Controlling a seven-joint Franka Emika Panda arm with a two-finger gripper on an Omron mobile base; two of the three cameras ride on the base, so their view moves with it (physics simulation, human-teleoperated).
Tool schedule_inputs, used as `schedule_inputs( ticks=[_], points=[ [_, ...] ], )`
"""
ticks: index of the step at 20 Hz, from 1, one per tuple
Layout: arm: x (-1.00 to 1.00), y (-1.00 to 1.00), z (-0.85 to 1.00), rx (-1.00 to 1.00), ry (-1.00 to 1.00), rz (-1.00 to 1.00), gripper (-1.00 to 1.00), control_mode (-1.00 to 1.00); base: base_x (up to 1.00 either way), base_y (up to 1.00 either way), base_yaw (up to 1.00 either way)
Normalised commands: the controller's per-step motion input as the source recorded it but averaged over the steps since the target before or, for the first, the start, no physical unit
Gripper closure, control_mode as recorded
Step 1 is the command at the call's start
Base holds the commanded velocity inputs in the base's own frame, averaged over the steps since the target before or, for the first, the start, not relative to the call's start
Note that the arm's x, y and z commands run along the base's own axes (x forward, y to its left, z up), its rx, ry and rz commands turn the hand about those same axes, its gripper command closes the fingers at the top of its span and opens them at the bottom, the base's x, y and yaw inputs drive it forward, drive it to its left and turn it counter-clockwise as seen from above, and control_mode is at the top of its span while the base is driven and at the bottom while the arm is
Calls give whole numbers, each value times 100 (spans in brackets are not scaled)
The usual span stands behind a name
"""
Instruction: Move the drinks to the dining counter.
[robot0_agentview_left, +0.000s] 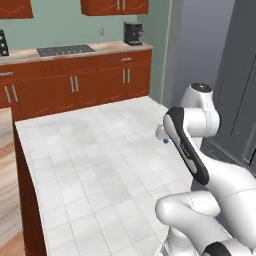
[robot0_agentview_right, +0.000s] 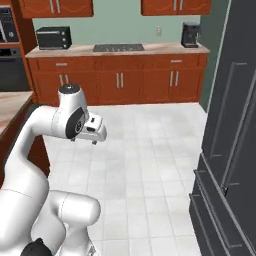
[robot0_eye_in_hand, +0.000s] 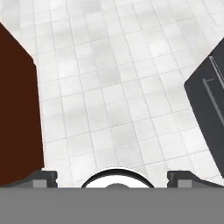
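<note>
Tool (robot0_eye_in_hand: 112, 177): fingers apart, nothing held, tucked over bare white tiled floor (robot0_agentview_left: 90, 165), likely a carry posture for driving. Drinks: location cannot be told. Far bench (robot0_agentview_right: 120, 49): stove, coffee maker.

A home kitchen, plainly. Along the pale green back wall runs a row of reddish-brown wooden base cabinets (robot0_agentview_right: 120, 80) with slim metal handles, topped by a light wood-toned counter (robot0_agentview_right: 165, 49). Set into it is a dark flat cooktop (robot0_agentview_right: 118, 48); a black coffee machine (robot0_agentview_right: 190, 34) stands at one end, a black toaster oven (robot0_agentview_right: 53, 37) at the other. Matching wall cabinets (robot0_agentview_right: 172, 6) hang above. White square floor tiles (robot0_agentview_left: 95, 165) spread between, and tall dark grey cupboard doors (robot0_agentview_right: 232, 125) stand to the right.
</note>
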Motion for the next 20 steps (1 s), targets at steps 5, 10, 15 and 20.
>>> schedule_inputs(
  ticks=[5, 10, 15, 20],
  points=[
    [0, 0, 0, 0, 0, 0, -100, 100, 100, -1, 66],
    [0, 0, 0, 0, 0, 0, -100, 100, 100, -21, 51],
    [0, 0, 0, 0, 0, 0, -100, 100, 100, -95, 22],
    [0, 0, 0, 0, 0, 0, -100, 100, 100, -100, 16]
  ],
)
